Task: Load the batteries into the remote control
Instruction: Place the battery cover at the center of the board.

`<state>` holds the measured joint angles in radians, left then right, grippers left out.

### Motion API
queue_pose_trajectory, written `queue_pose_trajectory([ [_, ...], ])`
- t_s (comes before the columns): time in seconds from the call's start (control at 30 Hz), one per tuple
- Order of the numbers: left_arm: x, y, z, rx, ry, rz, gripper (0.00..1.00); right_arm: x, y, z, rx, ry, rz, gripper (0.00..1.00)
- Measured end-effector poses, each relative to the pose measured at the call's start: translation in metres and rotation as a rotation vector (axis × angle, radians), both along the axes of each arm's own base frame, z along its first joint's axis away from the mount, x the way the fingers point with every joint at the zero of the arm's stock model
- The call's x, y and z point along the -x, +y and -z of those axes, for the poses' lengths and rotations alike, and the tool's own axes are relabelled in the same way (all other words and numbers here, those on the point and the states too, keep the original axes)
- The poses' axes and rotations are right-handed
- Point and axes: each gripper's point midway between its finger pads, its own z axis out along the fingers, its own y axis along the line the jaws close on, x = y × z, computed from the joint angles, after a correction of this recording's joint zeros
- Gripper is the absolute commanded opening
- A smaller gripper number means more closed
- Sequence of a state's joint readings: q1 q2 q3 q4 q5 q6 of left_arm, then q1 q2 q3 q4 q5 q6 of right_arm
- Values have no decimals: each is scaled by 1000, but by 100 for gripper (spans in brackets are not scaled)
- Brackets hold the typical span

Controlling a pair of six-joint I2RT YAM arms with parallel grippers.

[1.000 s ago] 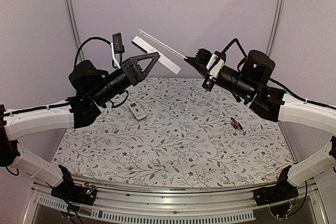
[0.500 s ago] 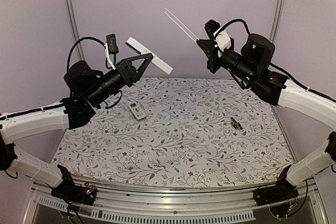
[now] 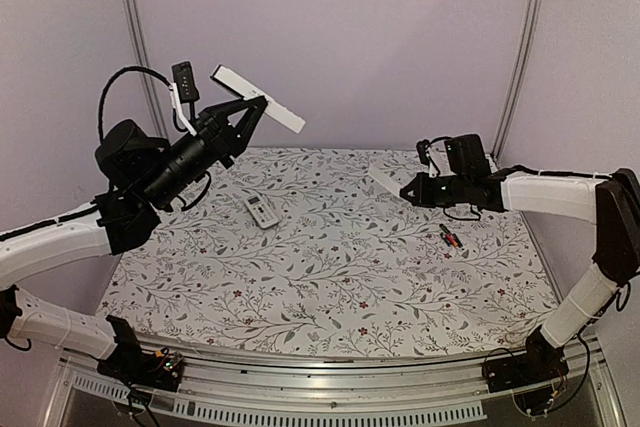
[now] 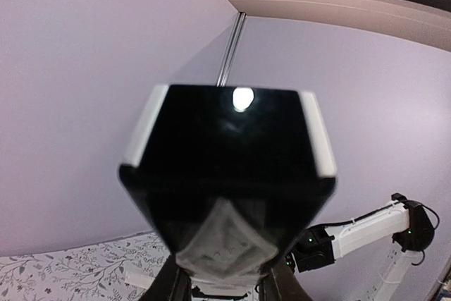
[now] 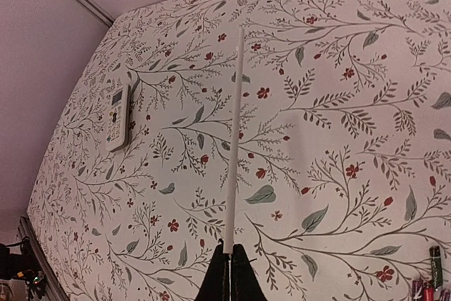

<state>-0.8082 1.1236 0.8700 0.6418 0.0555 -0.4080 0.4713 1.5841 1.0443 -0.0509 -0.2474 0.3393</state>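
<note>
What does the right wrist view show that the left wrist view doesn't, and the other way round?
Only the right wrist view: a small remote lying flat, the batteries at the bottom right corner, and a thin white strip seen edge-on, pinched between the right fingers.
Only the left wrist view: the dark end of the long remote held by the left fingers, filling the middle of the frame, with the right arm low in the distance.
Both: the floral tablecloth and the lilac wall.

Fingers [image 4: 174, 285] pinch black, white-edged remote [image 4: 225, 167]; lavender wall [image 4: 84, 75] behind.
</note>
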Motion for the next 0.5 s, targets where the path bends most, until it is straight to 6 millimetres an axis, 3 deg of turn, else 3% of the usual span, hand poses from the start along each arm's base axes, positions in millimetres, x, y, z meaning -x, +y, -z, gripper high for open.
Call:
queue_pose_trajectory([
  [0.13,-1,-1,8,-24,7,-5,0,20,3,39,-76,177,16,0],
  [0.5,-1,-3,11,-34,4,0,0,32,8,86,-183,372,73,0],
])
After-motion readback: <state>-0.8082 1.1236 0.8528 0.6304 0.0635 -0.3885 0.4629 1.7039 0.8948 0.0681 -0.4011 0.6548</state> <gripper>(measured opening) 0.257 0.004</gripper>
